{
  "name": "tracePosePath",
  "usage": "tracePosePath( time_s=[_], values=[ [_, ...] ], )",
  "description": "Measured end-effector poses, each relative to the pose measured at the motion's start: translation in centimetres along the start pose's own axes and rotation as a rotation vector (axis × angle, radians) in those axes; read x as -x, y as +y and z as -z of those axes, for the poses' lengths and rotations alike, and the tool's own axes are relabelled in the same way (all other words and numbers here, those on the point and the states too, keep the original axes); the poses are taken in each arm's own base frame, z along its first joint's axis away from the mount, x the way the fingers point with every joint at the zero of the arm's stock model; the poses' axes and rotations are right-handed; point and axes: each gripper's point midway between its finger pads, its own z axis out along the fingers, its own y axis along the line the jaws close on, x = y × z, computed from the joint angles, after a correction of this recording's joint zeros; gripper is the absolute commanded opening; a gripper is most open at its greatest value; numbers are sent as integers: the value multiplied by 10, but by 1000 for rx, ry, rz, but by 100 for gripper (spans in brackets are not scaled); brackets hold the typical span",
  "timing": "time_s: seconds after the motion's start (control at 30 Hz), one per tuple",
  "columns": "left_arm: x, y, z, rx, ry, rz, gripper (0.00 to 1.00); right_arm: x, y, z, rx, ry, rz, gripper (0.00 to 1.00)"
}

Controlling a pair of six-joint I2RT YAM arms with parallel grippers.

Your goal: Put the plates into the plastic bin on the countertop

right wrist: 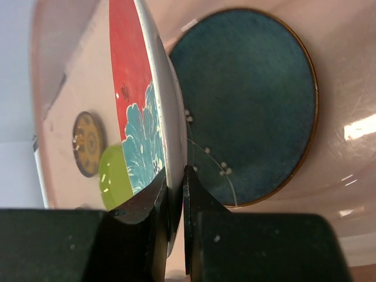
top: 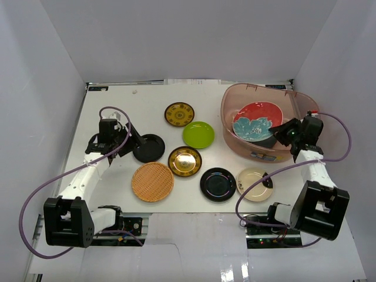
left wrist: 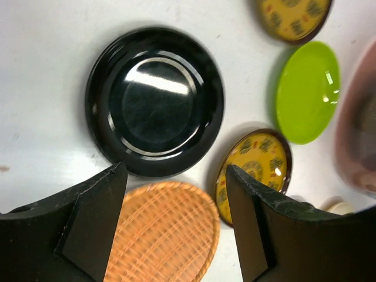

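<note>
From above, the right claw (top: 281,134) held the red plate (top: 257,119) tilted inside the bin (top: 227,116) at the far right. The left claw (top: 134,144) sat at the black plate's (top: 149,148) left edge. On the left wrist, its jaws stood wide and empty. On the right wrist, the jaws pinched the red plate's rim beside a teal plate (right wrist: 247,100).

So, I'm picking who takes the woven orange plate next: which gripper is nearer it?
Left. The left gripper sits open at the black plate right beside the woven orange plate. The right gripper is over the plastic bin, fingers shut on the red flower plate.
</note>
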Motion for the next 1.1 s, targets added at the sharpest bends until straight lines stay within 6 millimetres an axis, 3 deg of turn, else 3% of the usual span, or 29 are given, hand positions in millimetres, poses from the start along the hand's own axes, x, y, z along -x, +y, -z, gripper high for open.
tracePosePath(
  time_s=[0.13,0.3,0.37,0.4,0.5,0.57,0.6,0.67,0.73,0.87,0.97,1.1],
  values=[
    [-19,16,11,73,56,27,81,-16,-20,-17,-47,69,-34,8],
    [-55,29,27,150,202,98,84,-29,-32,-29,-64,125,-60,16],
    [-66,34,36,180,235,120,86,-29,-29,-31,-44,127,-62,28],
    [-70,37,42,196,240,127,87,-27,-27,-32,-32,120,-57,42],
    [-81,45,56,236,257,143,89,-22,-22,-35,-4,99,-34,70],
    [-88,50,60,266,281,151,89,-22,-22,-35,-8,97,-23,82],
    [-92,53,61,286,302,156,89,-22,-23,-36,-14,99,-16,94],
    [-102,61,61,327,355,167,88,-23,-26,-37,-39,100,3,98],
    [-115,69,60,370,415,179,86,-22,-29,-38,-84,97,46,90],
    [-146,88,63,455,536,203,81,-11,-20,-43,-194,68,195,90],
    [-154,93,65,484,579,212,79,-4,-9,-46,-218,35,273,90],
    [-162,91,64,494,619,212,78,-2,-19,-43,-277,23,292,90]
  ],
)
